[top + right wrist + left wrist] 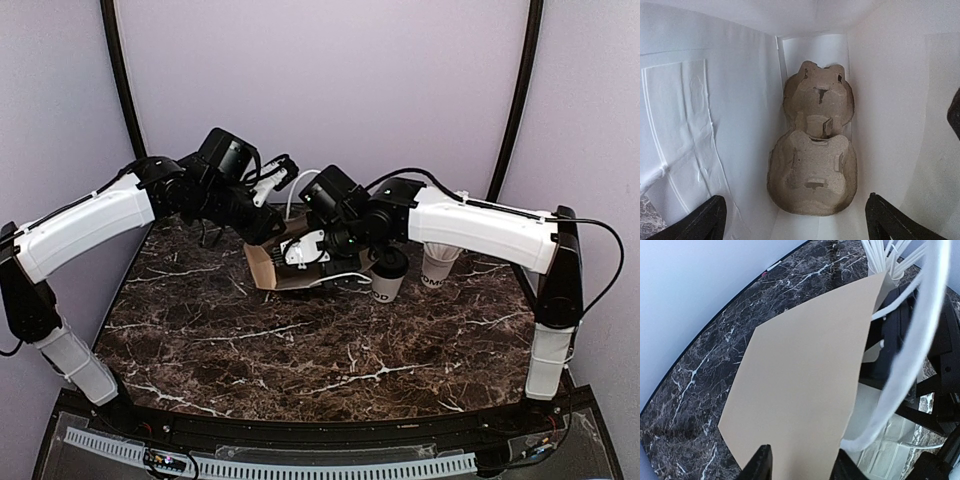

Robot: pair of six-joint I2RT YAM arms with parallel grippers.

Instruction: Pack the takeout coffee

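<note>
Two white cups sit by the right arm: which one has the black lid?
The cup nearer the brown bag: a black lid caps it. The other cup, farther out under the right forearm, shows no dark lid.

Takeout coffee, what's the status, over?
Right pincer open, empty, inside the paper bag, facing the cup carrier. Left pincer astride the bag's wall, grip unclear. Takeout coffee stands outside, lidded, unpacked.
</note>
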